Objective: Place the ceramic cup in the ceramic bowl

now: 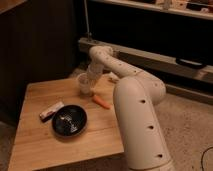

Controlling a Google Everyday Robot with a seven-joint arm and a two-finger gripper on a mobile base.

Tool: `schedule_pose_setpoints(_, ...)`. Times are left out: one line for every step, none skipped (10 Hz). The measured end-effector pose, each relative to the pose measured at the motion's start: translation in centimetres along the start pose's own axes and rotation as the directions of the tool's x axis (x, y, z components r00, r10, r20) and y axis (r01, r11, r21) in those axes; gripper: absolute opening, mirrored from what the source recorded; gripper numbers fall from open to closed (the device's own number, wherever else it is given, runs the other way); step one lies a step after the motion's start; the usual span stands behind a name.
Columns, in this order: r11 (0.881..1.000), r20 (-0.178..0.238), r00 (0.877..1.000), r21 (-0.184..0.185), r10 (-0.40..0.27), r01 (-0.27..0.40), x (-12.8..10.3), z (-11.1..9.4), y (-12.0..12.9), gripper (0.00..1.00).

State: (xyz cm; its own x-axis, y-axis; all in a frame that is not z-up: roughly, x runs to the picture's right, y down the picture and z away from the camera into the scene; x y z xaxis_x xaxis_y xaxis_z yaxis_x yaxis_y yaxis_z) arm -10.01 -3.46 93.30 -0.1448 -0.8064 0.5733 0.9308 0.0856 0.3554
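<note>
The off-white ceramic cup (84,86) stands or hangs at the far middle of the wooden table (40,145). The gripper (90,78) reaches down from the white arm and sits right at the cup's rim, on its right side; whether it grips the cup does not show. The black glossy ceramic bowl (69,120) rests on the table in front of the cup and a little to its left, about a cup's width away, with nothing in it.
A small orange object (101,103) lies just right of the cup. A flat wrapped bar (51,111) lies left of the bowl. The robot's thick white arm (137,115) covers the table's right side. Dark shelving stands behind.
</note>
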Motion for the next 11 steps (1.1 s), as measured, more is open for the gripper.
schedule_pose_setpoints(1.0, -0.006, 1.0, 0.009, -0.006, 0.006, -0.3, -0.4, -0.2, 0.02)
schedule_pose_setpoints(1.0, -0.014, 1.0, 0.015, -0.021, 0.021, -0.7, -1.0, -0.3, 0.0)
schedule_pose_setpoints(0.999, -0.029, 0.999, 0.024, -0.046, 0.047, -1.4, -2.2, -0.9, 0.0)
schedule_pose_setpoints(0.996, -0.053, 0.996, 0.032, -0.076, 0.078, -2.5, -4.3, -1.7, 0.0)
schedule_pose_setpoints(0.993, -0.074, 0.992, 0.038, -0.106, 0.109, -4.0, -7.1, -2.3, 0.0)
schedule_pose_setpoints(0.987, -0.086, 0.986, 0.054, -0.144, 0.149, -6.1, -10.4, -3.1, 0.0)
schedule_pose_setpoints(0.982, -0.085, 0.982, 0.068, -0.169, 0.175, -8.0, -12.3, -3.5, 0.0)
schedule_pose_setpoints(0.975, -0.072, 0.977, 0.083, -0.201, 0.207, -10.3, -13.9, -4.3, 0.0)
schedule_pose_setpoints(0.965, -0.051, 0.97, 0.095, -0.239, 0.243, -12.2, -14.8, -5.6, 0.0)
schedule_pose_setpoints(0.95, -0.026, 0.956, 0.108, -0.292, 0.293, -14.3, -14.9, -7.3, 0.0)
schedule_pose_setpoints(0.935, -0.015, 0.942, 0.119, -0.336, 0.335, -15.7, -14.8, -8.3, 0.0)
